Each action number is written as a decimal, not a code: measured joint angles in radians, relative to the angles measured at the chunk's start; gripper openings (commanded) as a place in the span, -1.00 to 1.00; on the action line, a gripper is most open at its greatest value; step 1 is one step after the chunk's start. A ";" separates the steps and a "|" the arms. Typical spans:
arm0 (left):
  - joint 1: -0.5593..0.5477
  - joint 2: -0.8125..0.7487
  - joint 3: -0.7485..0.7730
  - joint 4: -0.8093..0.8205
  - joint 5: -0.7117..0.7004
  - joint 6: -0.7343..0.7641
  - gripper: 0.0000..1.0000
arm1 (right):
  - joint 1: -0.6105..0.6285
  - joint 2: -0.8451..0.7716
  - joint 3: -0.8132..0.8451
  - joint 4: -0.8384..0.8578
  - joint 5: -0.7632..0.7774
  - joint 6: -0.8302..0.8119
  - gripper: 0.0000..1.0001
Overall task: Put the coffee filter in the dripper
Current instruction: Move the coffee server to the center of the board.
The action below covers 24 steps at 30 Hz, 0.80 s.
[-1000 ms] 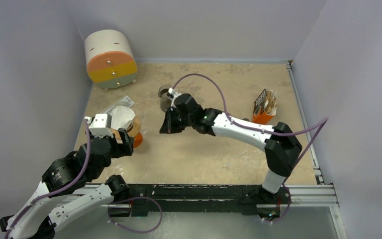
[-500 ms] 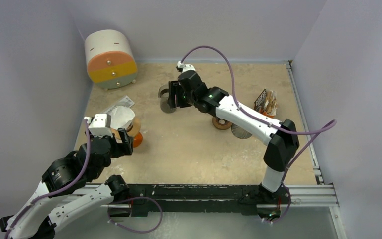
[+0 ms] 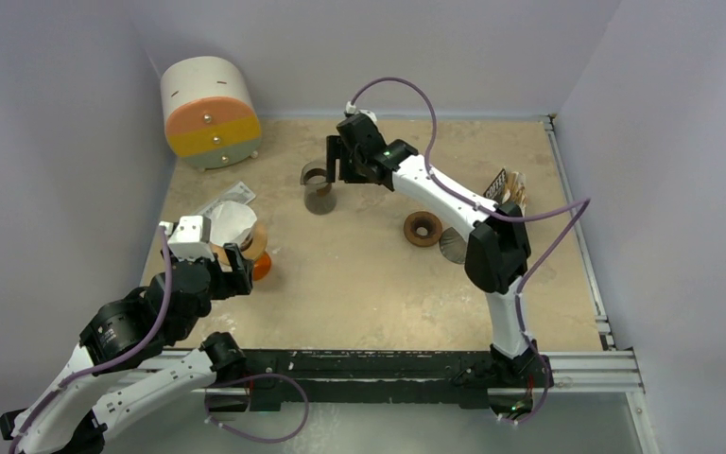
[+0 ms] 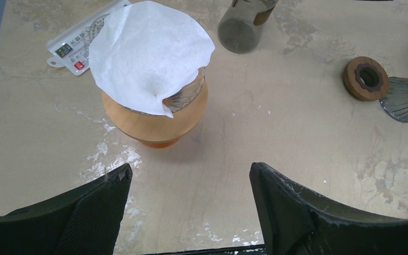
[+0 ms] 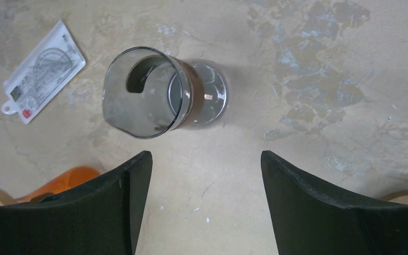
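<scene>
The left gripper (image 4: pixel 190 170) hangs with its jaws wide apart and nothing between them, just on the near side of the dripper (image 4: pixel 154 119). The coffee filter (image 4: pixel 146 53) lies on top of that dripper at the left of the table (image 3: pixel 359 284). It is thin white paper, roughly as wide as it is long, spread over the mouth and tipped toward the far left. A folded corner points down at the near right, where a strip of ribbed clear glass rim shows. Whether its tip reaches down inside cannot be told. The dripper stands upright, with a smooth rounded wooden collar and an orange base below.

The right gripper (image 5: pixel 206 159) is also spread open and empty. It looks down on a smoky glass carafe (image 5: pixel 149 95) that stands at the far middle of the table. A second ago this gripper was closed and over the table's centre; since then the arm has stretched out to the far side and the jaws have parted. The left arm, filter and dripper have not shifted.

A flat clear-plastic packet (image 5: pixel 42 71) lies left of the carafe. A wooden ring (image 4: pixel 365 78) and a ribbed glass cone (image 4: pixel 406 98) lie touching at the right, near an orange coffee box (image 3: pixel 503 203). A round drawer unit (image 3: pixel 210 112) stands in the far left corner.
</scene>
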 measured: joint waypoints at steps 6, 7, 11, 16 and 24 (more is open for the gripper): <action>0.000 0.000 0.000 0.000 -0.001 0.000 0.62 | -0.010 0.090 0.109 -0.054 0.010 0.000 0.45; 0.000 0.000 0.000 -0.001 -0.002 0.000 0.61 | -0.010 0.108 0.138 -0.064 0.013 0.002 0.43; 0.000 0.000 0.000 -0.001 -0.006 0.000 0.62 | -0.010 0.172 0.245 -0.098 0.013 0.014 0.38; 0.000 0.000 0.000 -0.002 -0.007 -0.001 0.62 | -0.010 0.239 0.347 -0.149 0.018 0.048 0.26; 0.000 0.000 0.000 -0.002 -0.008 -0.001 0.63 | -0.010 0.300 0.378 -0.186 0.020 0.085 0.09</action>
